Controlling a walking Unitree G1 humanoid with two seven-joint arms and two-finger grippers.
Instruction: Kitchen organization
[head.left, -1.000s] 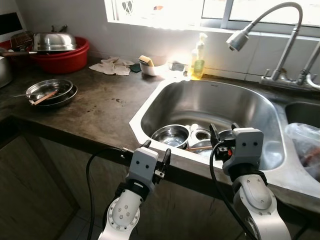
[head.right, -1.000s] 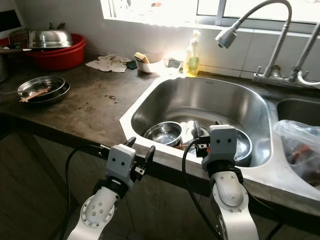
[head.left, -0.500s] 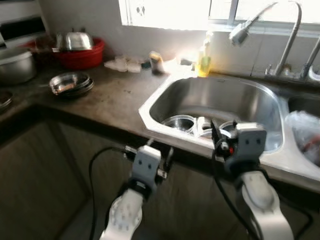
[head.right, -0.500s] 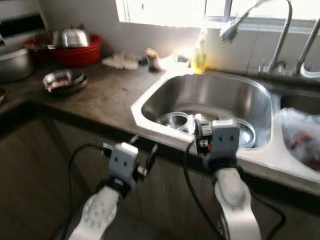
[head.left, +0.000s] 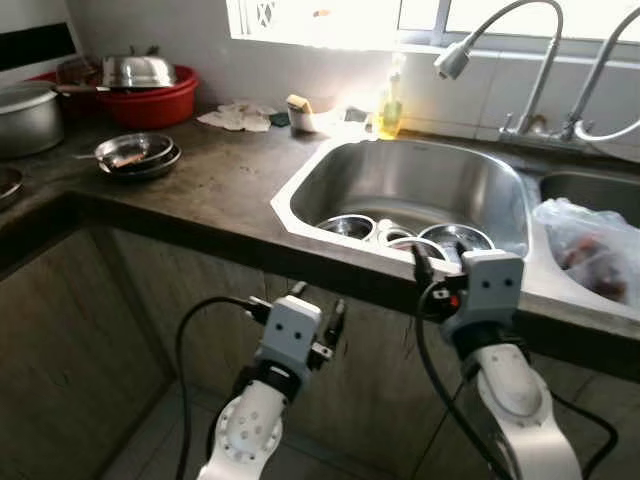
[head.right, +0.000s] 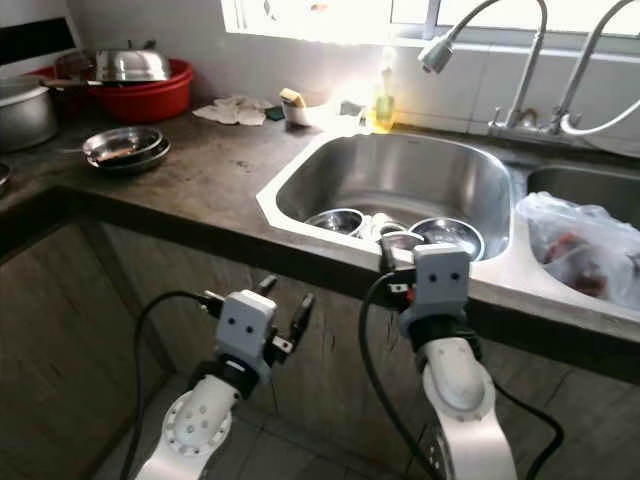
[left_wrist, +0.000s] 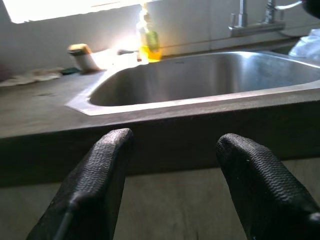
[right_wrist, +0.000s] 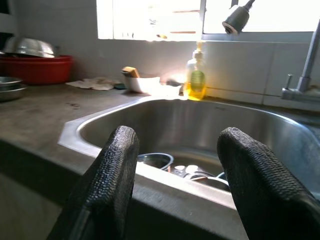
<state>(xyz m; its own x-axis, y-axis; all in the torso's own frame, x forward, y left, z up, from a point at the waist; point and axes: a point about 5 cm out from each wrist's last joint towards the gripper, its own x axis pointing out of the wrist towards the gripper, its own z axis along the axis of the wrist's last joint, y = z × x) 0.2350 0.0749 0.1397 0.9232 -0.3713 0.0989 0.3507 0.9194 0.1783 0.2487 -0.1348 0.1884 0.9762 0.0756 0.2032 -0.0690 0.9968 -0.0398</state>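
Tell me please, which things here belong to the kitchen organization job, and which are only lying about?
Likely for the job:
steel bowls in the sink
stacked plates on the counter
red basin

Probably just lying about:
soap bottle
crumpled cloth
plastic bag

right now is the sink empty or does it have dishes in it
Not empty. The sink holds several steel bowls and other dishes clustered at its near side; no water can be seen running from the faucet.

We count three steel bowls (head.left: 347, 226) (head.left: 456, 238) in one sink (head.left: 400, 165), two faucets (head.left: 495, 50) (head.left: 600, 70), one soap bottle (head.left: 389, 108), one red basin (head.left: 150, 105), one stack of steel plates (head.left: 135, 155), one plastic bag (head.left: 588, 245) and one crumpled cloth (head.left: 236, 117).
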